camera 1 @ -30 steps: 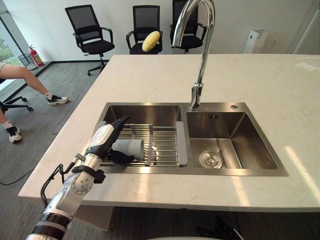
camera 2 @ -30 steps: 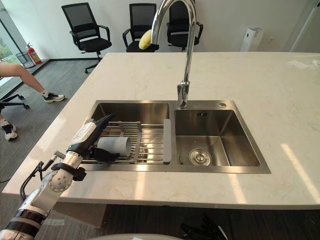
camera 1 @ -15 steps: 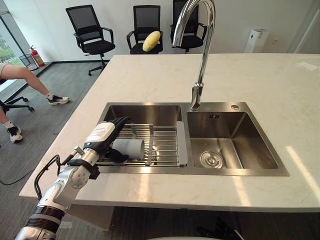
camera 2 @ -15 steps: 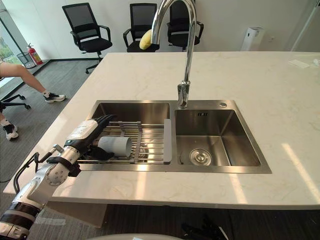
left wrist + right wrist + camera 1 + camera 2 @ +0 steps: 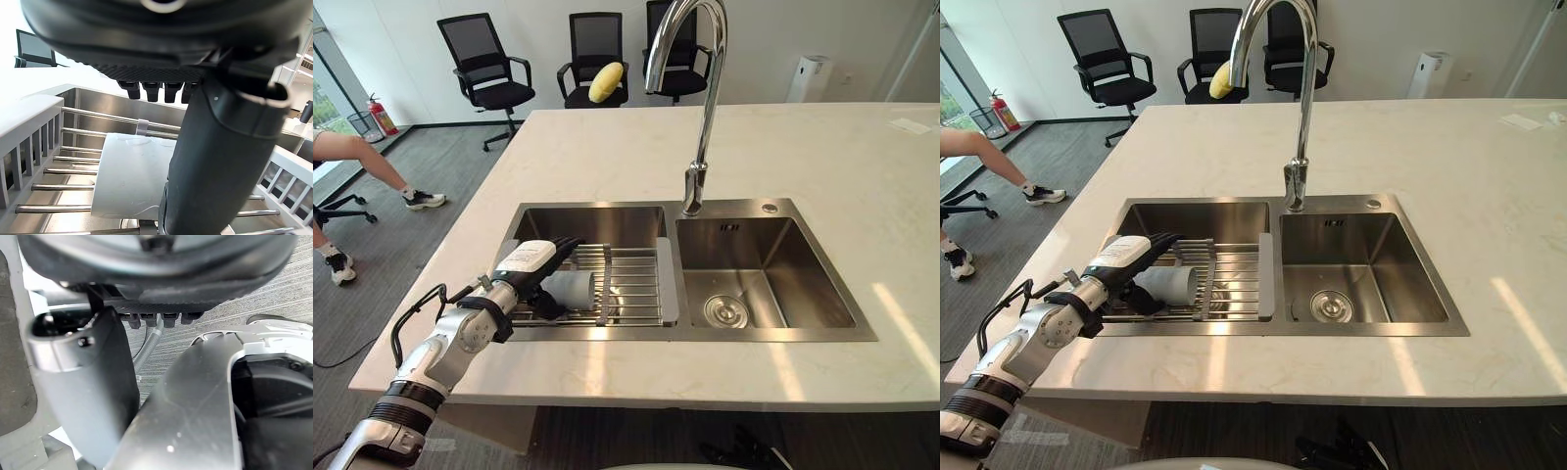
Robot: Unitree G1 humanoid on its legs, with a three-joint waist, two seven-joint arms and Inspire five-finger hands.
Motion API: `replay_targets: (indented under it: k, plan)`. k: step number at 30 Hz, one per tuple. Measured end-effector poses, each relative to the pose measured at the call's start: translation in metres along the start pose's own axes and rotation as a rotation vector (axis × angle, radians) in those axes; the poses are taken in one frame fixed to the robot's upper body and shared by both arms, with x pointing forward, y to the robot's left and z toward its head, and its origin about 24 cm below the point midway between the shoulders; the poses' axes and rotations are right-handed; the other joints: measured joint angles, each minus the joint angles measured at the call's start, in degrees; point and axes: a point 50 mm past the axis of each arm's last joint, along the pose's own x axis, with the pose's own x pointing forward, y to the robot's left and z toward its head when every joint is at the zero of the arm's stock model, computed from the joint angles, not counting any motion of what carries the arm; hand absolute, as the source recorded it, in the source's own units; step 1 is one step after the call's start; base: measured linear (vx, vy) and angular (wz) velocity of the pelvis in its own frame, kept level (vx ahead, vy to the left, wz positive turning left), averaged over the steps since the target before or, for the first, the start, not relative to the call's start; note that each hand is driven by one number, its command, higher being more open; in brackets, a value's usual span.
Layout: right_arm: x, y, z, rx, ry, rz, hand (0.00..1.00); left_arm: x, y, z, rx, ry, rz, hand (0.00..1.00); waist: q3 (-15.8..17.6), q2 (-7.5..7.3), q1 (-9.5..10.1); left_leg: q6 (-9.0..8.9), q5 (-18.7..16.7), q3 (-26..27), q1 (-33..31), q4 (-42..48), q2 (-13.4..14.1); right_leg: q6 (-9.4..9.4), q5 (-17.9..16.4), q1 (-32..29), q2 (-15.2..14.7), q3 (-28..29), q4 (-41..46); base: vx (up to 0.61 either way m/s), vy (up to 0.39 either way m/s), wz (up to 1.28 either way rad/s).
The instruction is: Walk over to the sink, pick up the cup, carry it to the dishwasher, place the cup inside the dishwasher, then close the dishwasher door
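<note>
Left hand (image 5: 530, 262) is reaching into the left basin from 7 o'clock. Its fingers (image 5: 152, 91) are lying straight over the top of the cup (image 5: 574, 290), and its thumb (image 5: 220, 156) is standing across the cup's near side. The hand is reading as released, not clenched round anything. Whether the thumb is touching the cup cannot be told.

The cup, pale grey, is lying on its side on the wire rack (image 5: 634, 284), with its long axis running 9 to 3 o'clock. The rack is spanning the left basin of the steel sink (image 5: 764, 338). At 3 o'clock from the rack, the right basin is showing its drain (image 5: 725, 311).

The tall curved tap (image 5: 703, 117) is rising from the sink's far rim at 12 o'clock. The pale stone surface (image 5: 607, 157) is surrounding the sink on all sides.

Past the surface at 12 o'clock, black office chairs (image 5: 487, 69) are standing in a row, and one is carrying a yellow cushion (image 5: 607, 81). At 9 o'clock a seated person's legs (image 5: 372, 164) are showing.

Right hand (image 5: 156, 269) is hanging slack with its fingers relaxed, holding nothing, with grey floor (image 5: 274, 293) behind it.
</note>
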Motion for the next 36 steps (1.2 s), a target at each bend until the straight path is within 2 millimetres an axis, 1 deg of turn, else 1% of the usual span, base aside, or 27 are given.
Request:
replay_targets:
  k: [5,10,11,13,14,19,24,25,27,31,36]
  plan:
    - [0.000,0.001,0.002,-0.011,-0.004,0.011,1.00,0.006,-0.002,0.002,0.016,0.004,-0.055,1.00,-0.06,0.02,-0.59,-0.06,-0.05,0.96,0.27,0.00,0.00,0.01,0.00,-0.14,-0.10,0.71,0.47,-0.01,-0.002,-0.07]
    - [0.000,0.003,0.003,-0.018,-0.006,0.019,1.00,0.011,-0.008,-0.003,0.016,0.048,-0.126,1.00,-0.17,-0.01,-1.18,-0.26,-0.21,1.79,0.47,0.00,0.07,0.02,0.01,-0.42,-0.08,1.23,0.56,-0.01,-0.004,-0.07]
    - [0.000,0.003,0.005,-0.022,-0.012,0.022,1.00,0.010,-0.014,-0.008,-0.004,0.083,-0.162,1.00,-0.17,-0.01,-1.65,-0.26,-0.30,2.07,0.45,0.00,0.09,0.03,0.01,-0.46,-0.05,1.41,0.56,0.02,-0.003,-0.07]
    - [0.000,0.004,0.006,-0.025,-0.013,0.026,1.00,0.010,-0.015,-0.011,-0.011,0.108,-0.176,1.00,-0.17,-0.02,-1.97,-0.35,-0.41,2.23,0.47,0.01,0.10,0.05,0.01,-0.50,-0.04,1.55,0.55,0.02,-0.001,-0.07]
    - [0.000,0.004,0.006,-0.027,-0.017,0.027,1.00,0.009,-0.017,-0.015,-0.023,0.129,-0.187,0.00,-0.17,-0.01,-2.18,-0.44,-0.53,2.47,0.50,0.03,0.09,0.06,0.01,-0.56,-0.03,1.78,0.54,0.02,0.003,-0.09]
    - [0.000,0.005,0.007,-0.031,-0.024,0.030,1.00,0.009,-0.019,-0.021,-0.083,0.170,-0.215,0.00,-0.19,-0.05,-2.07,-0.54,-1.18,2.86,0.51,0.72,0.09,0.17,-0.03,-0.42,-0.10,2.13,0.52,0.01,0.002,-0.03]
    - [0.000,0.008,0.008,-0.040,-0.027,0.043,1.00,0.009,-0.019,-0.026,-0.139,0.203,-0.195,0.00,-0.27,-0.21,-2.12,-0.67,-1.69,3.23,0.49,1.38,0.25,0.21,-0.01,-0.28,-0.10,2.33,0.54,-0.03,0.000,-0.03]
    - [0.000,0.008,0.007,-0.040,-0.027,0.043,1.00,0.011,-0.016,-0.025,-0.159,0.196,-0.178,0.00,-0.28,-0.20,-2.10,-0.78,-1.81,3.28,0.51,1.36,0.24,0.23,0.00,-0.24,-0.11,2.36,0.54,-0.03,0.002,-0.01]
    - [-0.001,0.008,0.007,-0.039,-0.025,0.045,1.00,0.010,-0.019,-0.027,-0.177,0.198,-0.185,0.00,-0.27,-0.20,-2.16,-0.79,-1.83,3.34,0.51,1.30,0.24,0.26,0.02,-0.25,-0.11,2.37,0.52,0.00,0.000,0.00]
    - [-0.002,0.008,0.006,-0.038,-0.024,0.044,1.00,0.011,-0.019,-0.026,-0.209,0.179,-0.170,0.00,-0.28,-0.22,-2.10,-0.62,-1.72,3.32,0.50,1.12,0.21,0.40,0.09,-0.19,-0.10,2.29,0.21,0.00,0.000,0.00]
    - [-0.002,0.010,0.005,-0.035,-0.026,0.054,1.00,0.011,-0.018,-0.019,-0.225,0.101,-0.134,0.00,-0.22,-0.32,-2.03,-0.55,-1.67,2.72,0.45,0.89,0.08,0.73,0.31,0.32,-0.10,1.69,-0.75,0.02,0.002,0.06]
